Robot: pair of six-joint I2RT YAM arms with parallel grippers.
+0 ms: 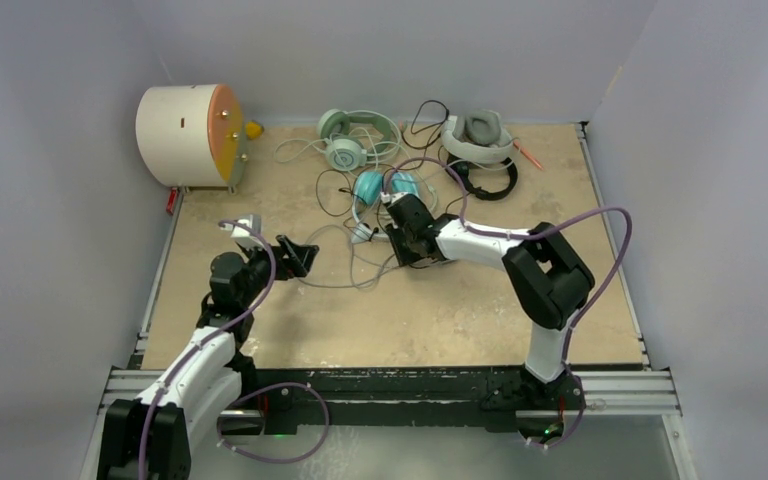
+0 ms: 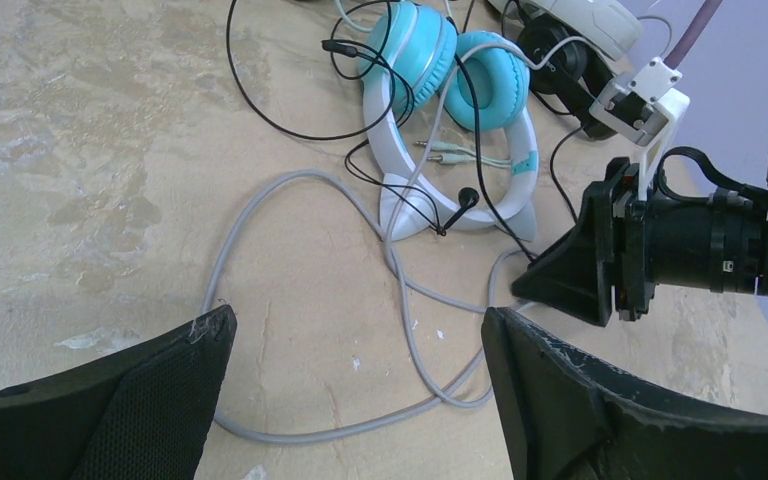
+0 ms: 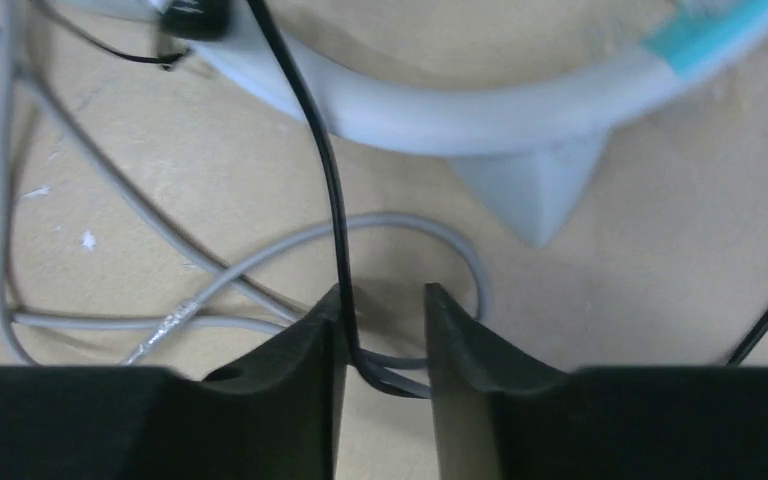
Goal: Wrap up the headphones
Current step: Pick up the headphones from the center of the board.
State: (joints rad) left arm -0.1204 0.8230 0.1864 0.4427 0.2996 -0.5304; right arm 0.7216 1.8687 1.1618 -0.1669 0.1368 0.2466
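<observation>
Several headphones lie at the back of the table: teal-cupped ones with a white band (image 1: 385,187) (image 2: 440,60), a mint-green pair (image 1: 345,140), a white-and-grey pair (image 1: 478,138) and a thin black pair (image 1: 490,180). A grey cable (image 2: 297,437) (image 3: 400,222) loops over the board in front of the teal pair. My right gripper (image 1: 398,247) (image 3: 385,300) is down on the board just below the white band (image 3: 440,105). Its jaws are narrowed with a gap left, and the grey cable and a black cable (image 3: 325,170) cross between them. My left gripper (image 1: 300,255) (image 2: 355,320) hovers wide open over the grey loop, holding nothing.
A cream drum with an orange face (image 1: 190,135) stands at the back left with a small yellow object beside it. Loose black and pale green cables tangle between the headsets. Grey walls close in the board on three sides.
</observation>
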